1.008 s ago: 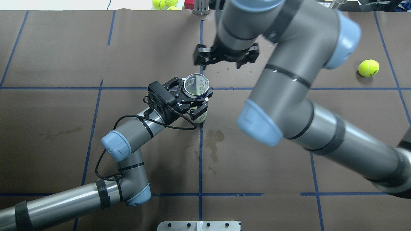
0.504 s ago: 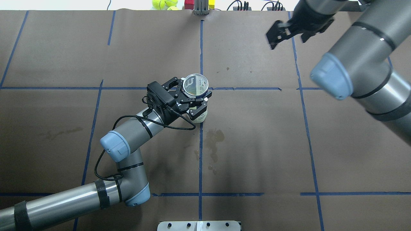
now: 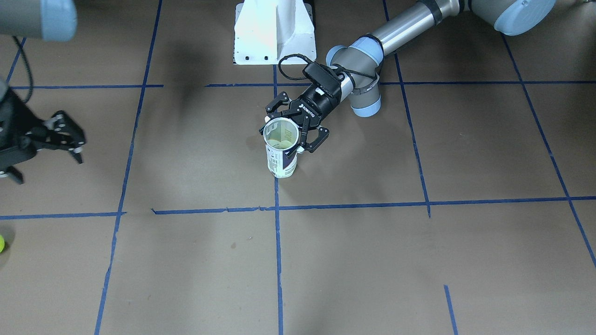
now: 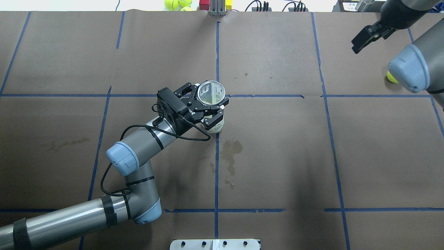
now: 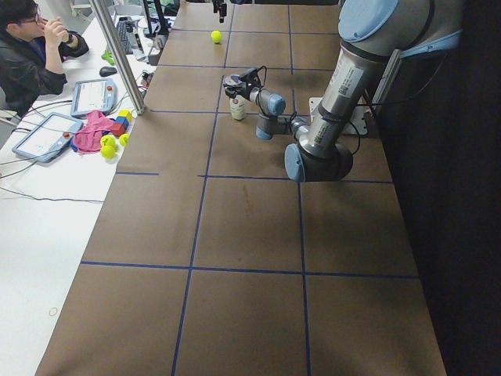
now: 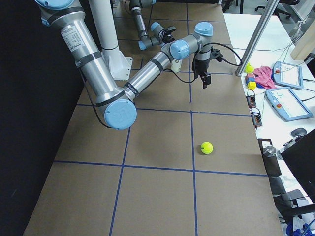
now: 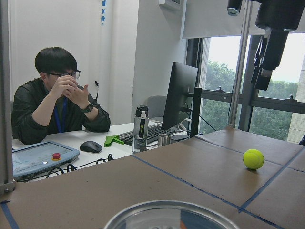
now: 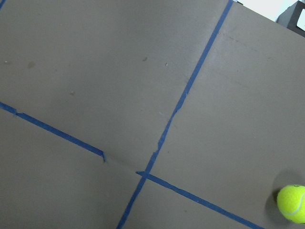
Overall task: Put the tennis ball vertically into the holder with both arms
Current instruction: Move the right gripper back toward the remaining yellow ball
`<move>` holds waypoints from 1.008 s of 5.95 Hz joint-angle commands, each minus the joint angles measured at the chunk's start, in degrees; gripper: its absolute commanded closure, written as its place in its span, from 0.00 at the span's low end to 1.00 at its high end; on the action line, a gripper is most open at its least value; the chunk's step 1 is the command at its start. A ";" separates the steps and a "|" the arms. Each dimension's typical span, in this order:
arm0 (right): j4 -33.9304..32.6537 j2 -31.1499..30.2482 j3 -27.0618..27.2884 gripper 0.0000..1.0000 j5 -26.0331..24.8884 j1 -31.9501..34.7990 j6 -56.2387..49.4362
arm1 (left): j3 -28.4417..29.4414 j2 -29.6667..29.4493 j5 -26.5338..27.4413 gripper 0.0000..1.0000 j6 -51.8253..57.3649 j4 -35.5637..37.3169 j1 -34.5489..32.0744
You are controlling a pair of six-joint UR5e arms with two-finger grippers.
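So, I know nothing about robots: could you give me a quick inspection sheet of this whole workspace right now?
Surface: brown paper table gridded with blue tape; a dried stain near centre.
Job's things: holder upright, no ball seen inside; tennis ball loose on the table, well away.
Clutter: spare balls, coloured blocks and pink cloth on the side desk.
Grippers: left gripper shut on the holder; right gripper open, empty, in the air.
Cables: black cable looping along the left arm.
Surroundings: seated person, monitor, tablets.
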 commanded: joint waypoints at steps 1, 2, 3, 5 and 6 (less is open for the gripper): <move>13.84 -2.99 -10.23 0.01 1.00 3.24 -5.48 | -0.06 0.02 0.00 0.13 0.00 0.09 0.00; 21.69 -4.05 -16.22 0.01 2.92 4.99 -7.85 | -0.06 0.20 0.00 0.13 0.00 0.09 0.00; 24.64 -6.15 -17.84 0.01 4.16 6.40 -10.48 | 0.02 0.81 0.00 0.13 0.09 0.09 0.00; 25.80 -10.11 -18.47 0.01 4.00 6.77 -15.24 | -0.06 0.81 0.00 0.12 0.09 0.00 0.00; 37.73 -10.82 -25.78 0.01 3.74 6.68 -14.91 | -0.06 0.81 0.00 0.12 0.09 0.00 0.00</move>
